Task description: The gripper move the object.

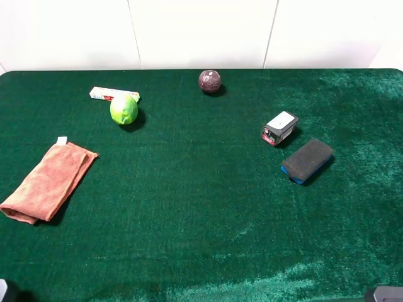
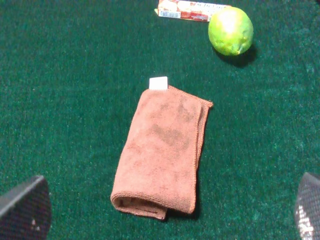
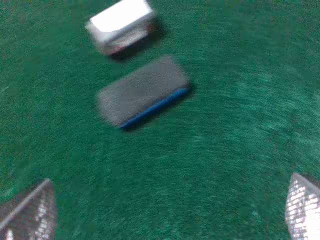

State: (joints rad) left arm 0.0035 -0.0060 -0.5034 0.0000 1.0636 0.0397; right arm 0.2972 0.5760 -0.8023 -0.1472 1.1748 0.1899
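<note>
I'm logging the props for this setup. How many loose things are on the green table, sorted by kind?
Balls: 2, the yellow-green ball and the maroon ball
Cloths: 1, the folded orange cloth
Small boxes: 2, the white and red box and the black and white box
Erasers: 1, the black and blue eraser block
Total: 6

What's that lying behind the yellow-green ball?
A small red-and-white box lies flat behind the yellow-green ball, apparently touching it. The ball covers the box's near end, so the contact itself is hidden.
</note>
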